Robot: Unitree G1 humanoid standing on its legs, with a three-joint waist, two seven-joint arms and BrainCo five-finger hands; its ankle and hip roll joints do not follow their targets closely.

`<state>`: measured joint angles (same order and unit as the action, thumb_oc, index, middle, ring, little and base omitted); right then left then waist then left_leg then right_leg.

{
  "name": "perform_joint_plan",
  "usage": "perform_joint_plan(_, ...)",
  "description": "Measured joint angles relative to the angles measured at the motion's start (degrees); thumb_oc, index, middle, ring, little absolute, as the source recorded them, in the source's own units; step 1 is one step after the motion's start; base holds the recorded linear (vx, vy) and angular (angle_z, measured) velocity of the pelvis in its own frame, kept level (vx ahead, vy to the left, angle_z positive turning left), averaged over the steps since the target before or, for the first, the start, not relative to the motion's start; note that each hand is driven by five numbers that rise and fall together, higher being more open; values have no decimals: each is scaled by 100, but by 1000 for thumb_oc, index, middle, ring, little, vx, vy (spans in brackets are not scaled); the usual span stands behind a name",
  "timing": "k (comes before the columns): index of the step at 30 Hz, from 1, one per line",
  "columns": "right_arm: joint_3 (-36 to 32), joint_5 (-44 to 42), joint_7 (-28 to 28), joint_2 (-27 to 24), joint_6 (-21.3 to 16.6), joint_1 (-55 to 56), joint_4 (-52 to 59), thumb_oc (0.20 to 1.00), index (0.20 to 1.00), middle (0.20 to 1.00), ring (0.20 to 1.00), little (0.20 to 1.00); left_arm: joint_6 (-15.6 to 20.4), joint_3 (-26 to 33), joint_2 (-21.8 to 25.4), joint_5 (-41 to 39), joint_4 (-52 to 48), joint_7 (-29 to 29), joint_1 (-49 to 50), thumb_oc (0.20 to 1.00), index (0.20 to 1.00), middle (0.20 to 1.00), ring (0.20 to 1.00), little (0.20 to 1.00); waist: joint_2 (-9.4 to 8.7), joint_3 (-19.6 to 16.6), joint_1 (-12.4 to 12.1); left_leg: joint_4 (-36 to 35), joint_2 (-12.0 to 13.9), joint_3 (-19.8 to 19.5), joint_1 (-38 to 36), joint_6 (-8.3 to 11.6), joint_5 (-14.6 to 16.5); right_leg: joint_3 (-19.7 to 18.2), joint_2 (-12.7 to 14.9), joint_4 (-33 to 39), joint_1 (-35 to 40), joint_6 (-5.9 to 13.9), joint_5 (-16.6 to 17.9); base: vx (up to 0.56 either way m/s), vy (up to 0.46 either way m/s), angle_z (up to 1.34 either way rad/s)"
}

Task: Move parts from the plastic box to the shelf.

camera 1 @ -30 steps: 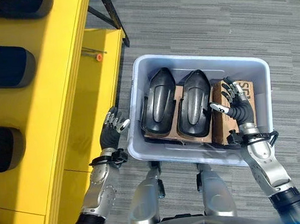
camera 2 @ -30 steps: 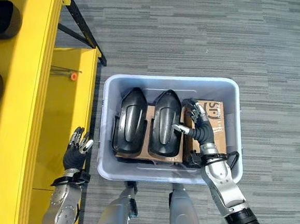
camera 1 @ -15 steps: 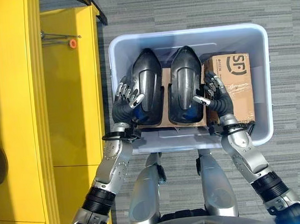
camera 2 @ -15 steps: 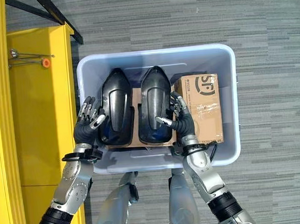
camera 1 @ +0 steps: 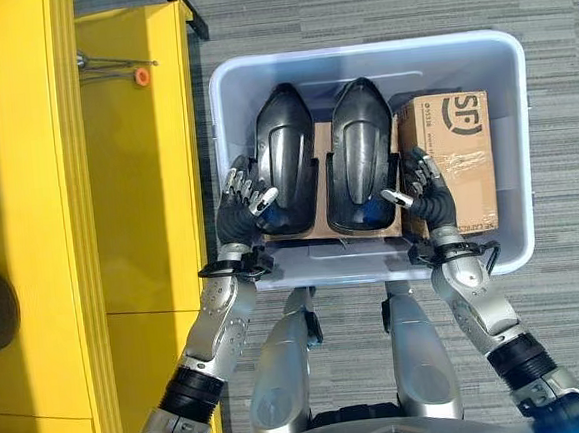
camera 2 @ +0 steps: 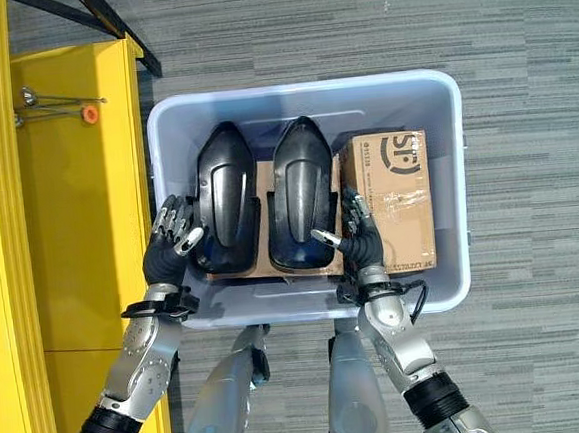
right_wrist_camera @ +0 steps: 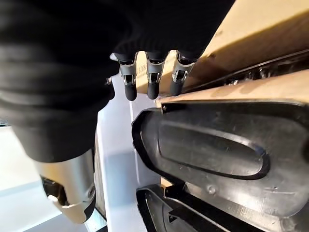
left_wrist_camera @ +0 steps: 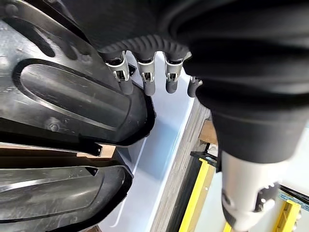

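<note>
- Inside the pale blue plastic box (camera 1: 504, 139), near its front wall, the left hand (camera 1: 243, 195) and right hand (camera 1: 419, 184) hang with relaxed fingers, holding nothing.
- Between them, two glossy black moulded plastic parts (camera 1: 285, 157) lie side by side on cardboard.
- Beside the right hand stands a brown cardboard carton (camera 1: 455, 153); the yellow shelf (camera 1: 137, 188) flanks the box's left side.

You are looking down on a grey carpet floor (camera 1: 374, 9) with fine streaked bands. A yellow rack (camera 1: 27, 197) runs along the robot's left side, and a black metal brace (camera 2: 103, 15) crosses the far corner beside it.
</note>
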<state>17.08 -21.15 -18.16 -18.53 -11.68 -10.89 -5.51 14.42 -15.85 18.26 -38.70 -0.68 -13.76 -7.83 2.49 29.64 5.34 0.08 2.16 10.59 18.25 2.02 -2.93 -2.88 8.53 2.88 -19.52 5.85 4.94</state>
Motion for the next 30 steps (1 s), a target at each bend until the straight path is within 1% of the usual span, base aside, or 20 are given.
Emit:
perform_joint_plan(8, -46, -1, 15, -6, -2, 171, 85, 1000, 1000, 1000, 1000, 1000, 5, 3, 2, 0, -1, -34, -3, 1000, 1000, 1000, 1000, 1000, 1, 1, 6, 1, -1, 70, 98, -12, -8, -100, -7, -70, -178, 4, 12, -2, -2, -4)
perform_joint_plan(13, -90, -3, 31, -49, -7, 299, 192, 1000, 1000, 1000, 1000, 1000, 15, 1, 0, 3, -1, -35, -5, 1000, 1000, 1000, 1000, 1000, 0, 2, 68, 1, 6, 98, 145, -12, -8, -118, -16, -77, -235, 5, 14, 1, -2, -1)
perform_joint_plan(21, -58, -2, 11, -38, -10, 266, 184, 1000, 1000, 1000, 1000, 1000, 38, 4, 5, 3, -1, -37, -10, 1000, 1000, 1000, 1000, 1000, -1, 3, 20, 1, 4, 101, 287, -27, -18, -118, -16, -106, -387, 8, 17, 0, 0, 0)
perform_joint_plan(27, -12, 2, -70, 13, -9, 90, -273, 1000, 1000, 1000, 1000, 1000, 49, 2, 3, 2, -2, -44, -15, 1000, 1000, 1000, 1000, 1000, 0, 4, 9, 1, 2, 88, 312, -42, -29, -119, -16, -132, -428, 13, 20, 0, 0, 0)
perform_joint_plan(30, -11, 2, -128, 31, -6, -3, -343, 1000, 1000, 1000, 1000, 1000, 89, -5, 2, 1, -3, -50, -31, 1000, 1000, 1000, 1000, 1000, 20, 20, 6, 7, -4, 72, 504, -79, -56, -112, -15, -156, -618, 19, 47, -2, 1, 1)
